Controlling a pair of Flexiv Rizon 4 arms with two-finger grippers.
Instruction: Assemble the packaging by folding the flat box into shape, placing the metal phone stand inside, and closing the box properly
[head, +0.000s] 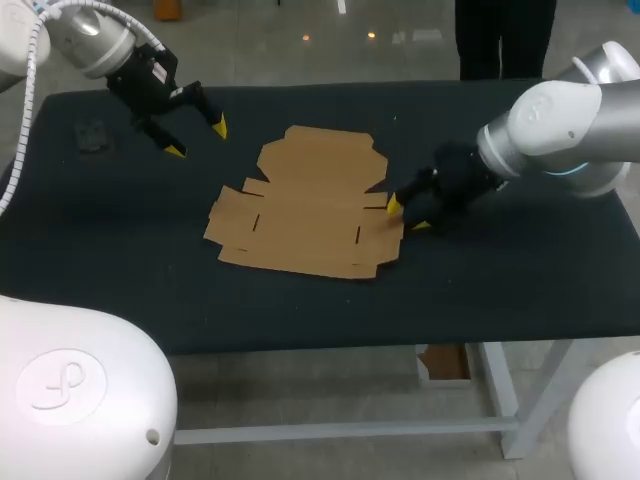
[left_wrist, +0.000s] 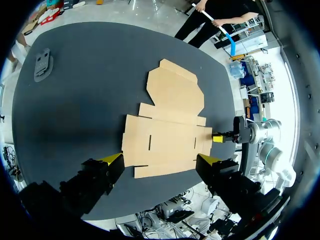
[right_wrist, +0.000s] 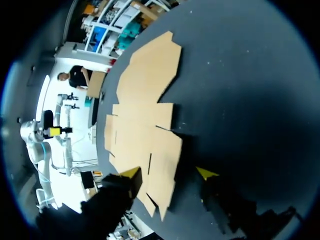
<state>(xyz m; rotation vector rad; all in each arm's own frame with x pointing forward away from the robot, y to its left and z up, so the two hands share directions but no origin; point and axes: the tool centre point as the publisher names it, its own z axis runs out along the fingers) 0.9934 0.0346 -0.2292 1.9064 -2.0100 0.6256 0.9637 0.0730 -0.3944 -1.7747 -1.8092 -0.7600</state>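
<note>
**A:** Head view first. Where is the carton?

**B:** The flat box lies unfolded at the middle of the table. The left gripper hangs off its far-left corner, fingers spread and holding nothing. The right gripper is at the box's right edge, fingers parted too (I can't tell whether a tip touches the cardboard).

**A:** And the phone stand?

**B:** The phone stand lies dark and flat near the table's far left corner, well apart from the box.

**A:** Left wrist view?

**B:** The left gripper gapes wide, with the flat box ahead of it. The other arm's yellow tip is at a side flap.

**A:** Right wrist view?

**B:** The right gripper is released. One tip is over a flap of the flat box, the other over bare cloth, clasping nothing.
</note>
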